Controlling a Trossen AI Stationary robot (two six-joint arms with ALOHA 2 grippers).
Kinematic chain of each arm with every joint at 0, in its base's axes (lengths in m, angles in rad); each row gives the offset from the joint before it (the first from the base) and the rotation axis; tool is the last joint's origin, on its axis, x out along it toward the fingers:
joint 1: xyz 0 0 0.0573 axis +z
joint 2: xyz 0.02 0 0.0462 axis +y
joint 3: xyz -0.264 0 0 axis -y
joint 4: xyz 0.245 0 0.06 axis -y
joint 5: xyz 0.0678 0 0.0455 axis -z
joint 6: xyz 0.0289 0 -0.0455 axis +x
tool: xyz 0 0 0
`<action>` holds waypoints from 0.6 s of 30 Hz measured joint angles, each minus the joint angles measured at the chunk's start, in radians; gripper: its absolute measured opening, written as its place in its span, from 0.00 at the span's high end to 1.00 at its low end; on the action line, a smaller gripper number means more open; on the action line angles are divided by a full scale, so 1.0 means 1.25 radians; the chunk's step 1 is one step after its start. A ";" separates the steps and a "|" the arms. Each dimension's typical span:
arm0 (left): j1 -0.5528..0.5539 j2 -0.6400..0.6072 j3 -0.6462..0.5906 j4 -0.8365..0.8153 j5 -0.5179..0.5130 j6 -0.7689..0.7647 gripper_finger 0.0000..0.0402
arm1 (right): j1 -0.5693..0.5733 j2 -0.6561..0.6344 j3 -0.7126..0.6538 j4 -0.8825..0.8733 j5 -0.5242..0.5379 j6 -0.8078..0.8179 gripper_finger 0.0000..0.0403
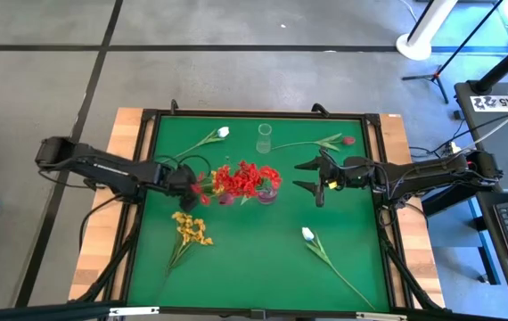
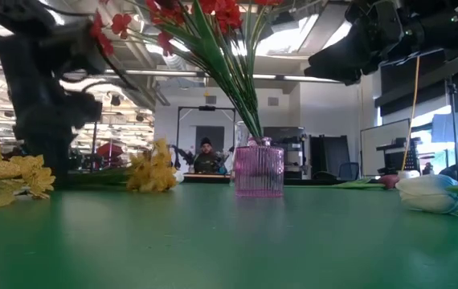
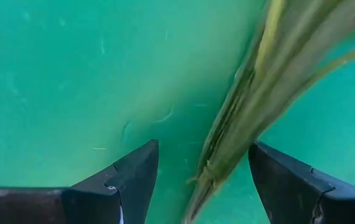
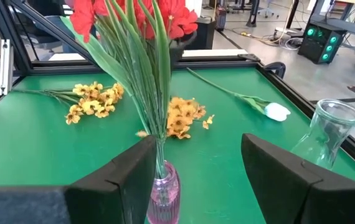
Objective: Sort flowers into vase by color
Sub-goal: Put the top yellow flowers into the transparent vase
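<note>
Now, red flowers (image 1: pixel 241 180) in pink vase (image 1: pixel 266 193), between both open jaws

Landmark: pink vase (image 1: pixel 266 193), mat centre. Red flowers (image 1: pixel 241 179) lean from it toward the left gripper (image 1: pixel 189 189), crowding that side; green stems run between its spread fingers. Right gripper (image 1: pixel 312 176) sits near the vase's other side, open. Clear vase (image 1: pixel 265 137) stands behind. Yellow flowers (image 1: pixel 192 229) lie front-left, white tulip (image 1: pixel 308 234) front-right; bare mat directly in front.

Left hand (image 1: pixel 192 185), right hand (image 1: pixel 312 176) — open
</note>
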 joint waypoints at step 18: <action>0.046 0.018 0.081 -0.078 -0.025 -0.066 0.94 | 0.000 0.000 0.000 -0.003 0.000 0.000 0.42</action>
